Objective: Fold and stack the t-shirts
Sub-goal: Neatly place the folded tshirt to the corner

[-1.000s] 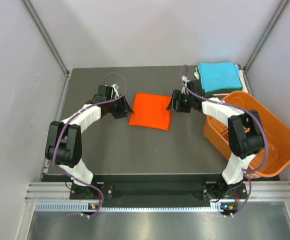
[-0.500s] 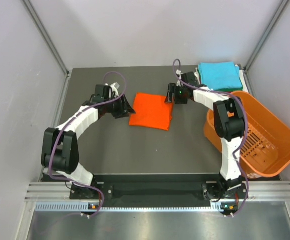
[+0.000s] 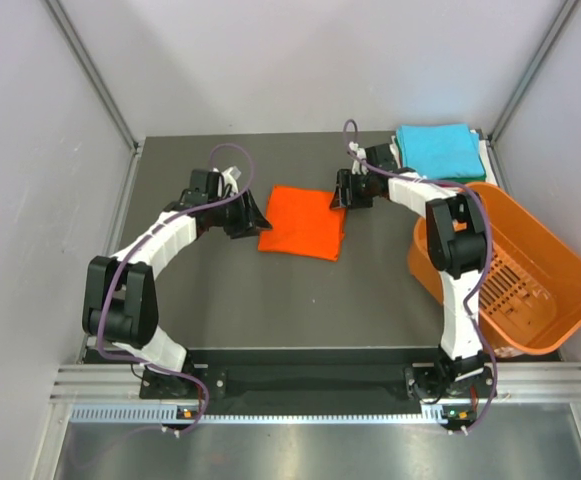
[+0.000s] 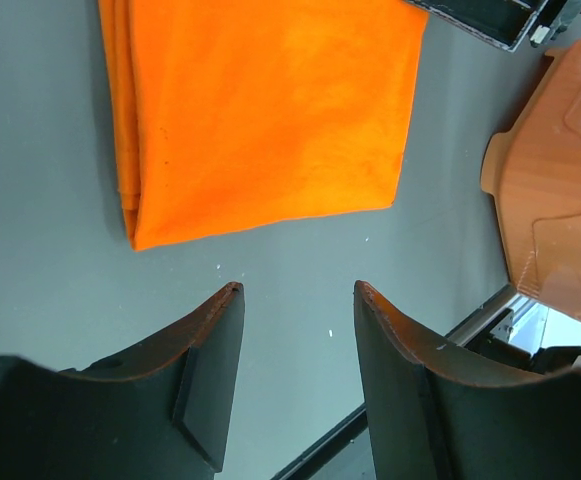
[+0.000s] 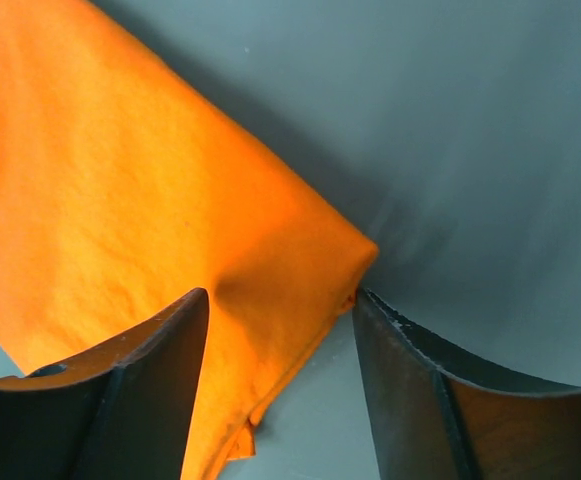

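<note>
A bright orange t-shirt (image 3: 303, 222), folded into a square, lies flat mid-table. My left gripper (image 3: 256, 216) hovers just off its left edge, open. In the left wrist view the gripper (image 4: 298, 290) has only bare table between its fingers and the orange shirt (image 4: 260, 110) ahead. My right gripper (image 3: 338, 194) is at the shirt's far right corner. In the right wrist view this gripper (image 5: 280, 300) is open and straddles that corner of the orange shirt (image 5: 150, 200) without pinching it. A turquoise folded t-shirt (image 3: 437, 150) tops a stack at the back right, with a dark edge showing beneath it.
A rigid orange slotted basket (image 3: 555, 262) stands at the right edge, close behind the right arm's elbow, and its rim shows in the left wrist view (image 4: 555, 190). Grey walls and metal frame posts enclose the dark table (image 3: 270, 300).
The right arm has swung its elbow away from the basket, and its gripper has come down to the shirt's far right corner. The left gripper has stayed by the left edge.
</note>
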Controlling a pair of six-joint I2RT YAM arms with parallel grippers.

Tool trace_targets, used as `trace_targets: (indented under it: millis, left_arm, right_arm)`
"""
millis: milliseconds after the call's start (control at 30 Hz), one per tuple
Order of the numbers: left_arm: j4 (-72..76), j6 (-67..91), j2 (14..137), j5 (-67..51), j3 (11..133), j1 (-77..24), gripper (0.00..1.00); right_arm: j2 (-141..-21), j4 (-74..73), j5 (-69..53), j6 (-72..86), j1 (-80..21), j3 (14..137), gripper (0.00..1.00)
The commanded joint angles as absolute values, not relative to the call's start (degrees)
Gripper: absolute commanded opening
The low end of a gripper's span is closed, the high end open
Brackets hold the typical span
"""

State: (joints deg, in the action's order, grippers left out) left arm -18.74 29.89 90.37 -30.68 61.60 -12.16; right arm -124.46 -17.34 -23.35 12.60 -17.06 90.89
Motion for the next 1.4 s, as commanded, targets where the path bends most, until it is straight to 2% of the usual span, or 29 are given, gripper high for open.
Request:
trace_targets:
  millis: [0, 200, 400, 433, 533, 767, 1067, 1367]
  left_arm:
    - [-18.81, 28.92, 90.18, -32.25, 64.25, -11.95, 0.53]
    - [-21.35, 27.86, 89.56, -32.35, 66.27, -11.87, 0.53]
    - [-23.2, 26.28, 89.21, -31.38, 66.88, -11.86, 0.53]
    - [-23.12, 26.28, 89.12, -31.64, 66.8, -11.87, 0.53]
    - [-23.29, 25.93, 89.12, -31.82, 66.27, -11.78, 0.53]
    - [-24.96, 23.64, 87.63, -28.74, 65.04, -11.78, 0.53]
    - [-23.65, 23.9, 86.92, -31.9, 63.46, -11.87, 0.53]
    - [-21.71, 25.14, 87.1, -34.89, 62.84, -11.78, 0.52]
  right_arm:
    - [-127.79, -20.21, -26.27, 10.46, -16.52, 92.63, 0.6]
    - [-129.11, -21.09, -26.72, 9.41, -16.26, 93.6, 0.5]
    - [-128.15, -21.09, -27.33, 9.05, -14.59, 93.34, 0.26]
    - [-127.88, -21.09, -27.33, 9.05, -14.33, 93.43, 0.16]
    - [-126.3, -21.27, -27.25, 8.53, -14.24, 94.13, 0.0]
    - [-120.85, -25.47, -19.79, 6.86, -14.24, 98.77, 0.0]
    - [-118.74, -37.17, -5.02, 0.8, -13.89, 110.99, 0.0]
    - [-116.54, -40.07, 5.36, -6.59, -12.04, 116.35, 0.0]
